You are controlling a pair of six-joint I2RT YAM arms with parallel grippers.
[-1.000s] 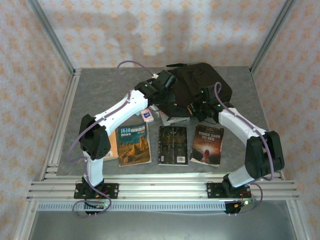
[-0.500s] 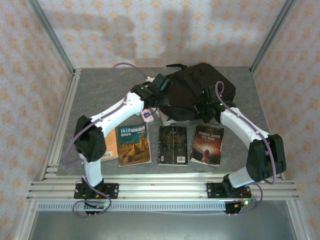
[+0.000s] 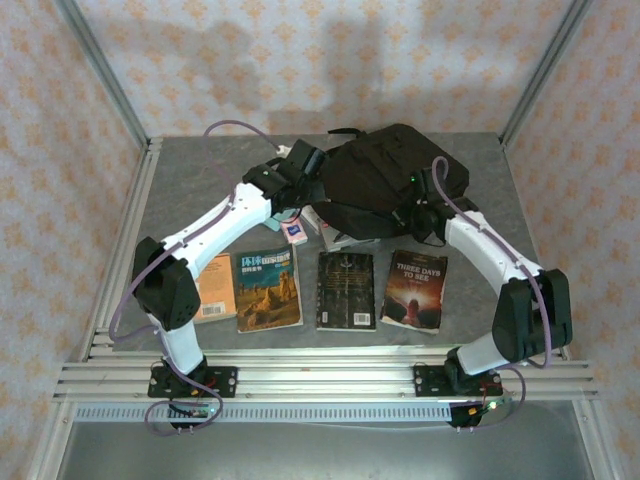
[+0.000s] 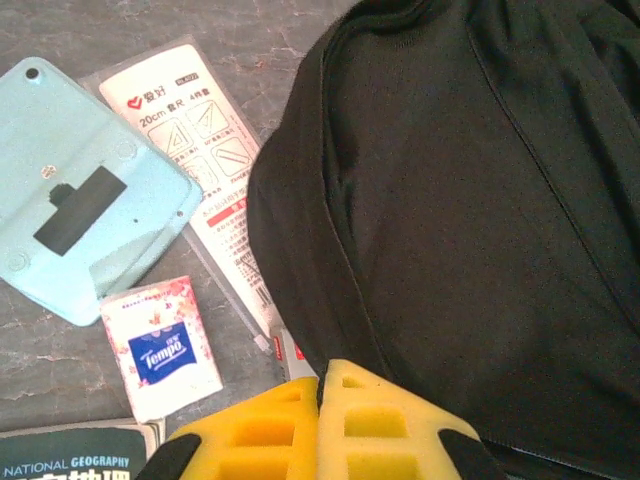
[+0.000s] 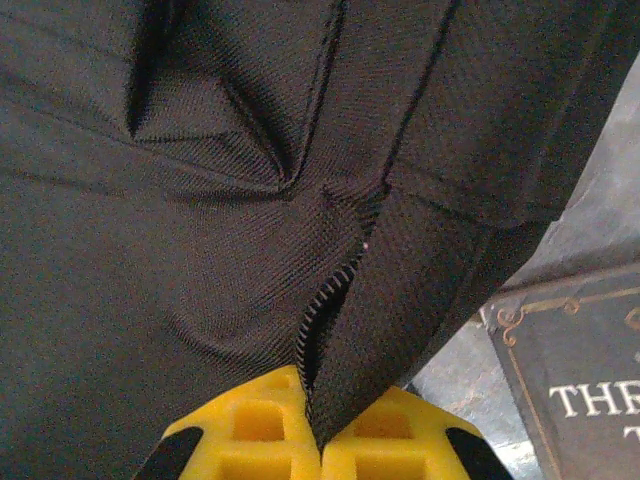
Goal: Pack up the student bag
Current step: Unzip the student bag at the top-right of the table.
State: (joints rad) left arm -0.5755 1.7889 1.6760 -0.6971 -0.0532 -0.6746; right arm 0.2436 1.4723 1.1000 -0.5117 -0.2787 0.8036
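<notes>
At far left on the grey surface lies a magazine reading "NATIONAL GEOGRAPHIC". Next come a pale blue case, a "Tempo" tissue pack and a clear packet marked "20cm". The left tool sits with its fingers pressed together at the edge of the student bag, which lies at the far middle of the surface. The right tool is clamped on the bag's zip edge, beside the book "THREE DAYS TO SEE".

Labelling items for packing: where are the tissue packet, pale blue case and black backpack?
White Tempo tissue packet [image 4: 165, 357]: left wrist view, blue label.
Pale blue flat plastic case [image 4: 112, 242]: left wrist view, centre.
Black fabric backpack [image 3: 380, 180]: top view, upper panel.
</notes>
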